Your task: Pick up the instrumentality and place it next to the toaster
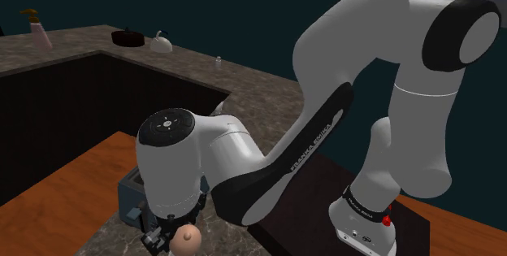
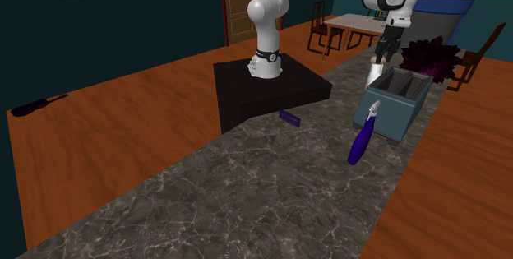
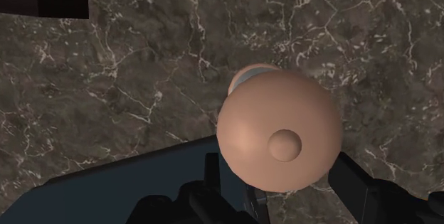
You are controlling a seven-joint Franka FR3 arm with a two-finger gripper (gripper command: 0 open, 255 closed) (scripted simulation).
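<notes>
In the shoulder view I'm seeing the gripper (image 1: 172,232) hanging low beside the blue-grey toaster (image 1: 128,193), with the pinkish tool (image 1: 188,240) under it. In the second exterior view the tool is sitting just beside the toaster, over the worktop (image 2: 247,183). A purple-handled utensil (image 2: 360,141) is leaning nearby, and a careless descent risks toppling it. In the wrist view the fingers (image 3: 356,183) are clasping a smooth peach dome with a small nub. I'm judging that this rounded surface could be slipping.

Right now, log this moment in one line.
gripper shut on peach knob-topped object | over counter, beside blue-grey toaster | not yet released
</notes>
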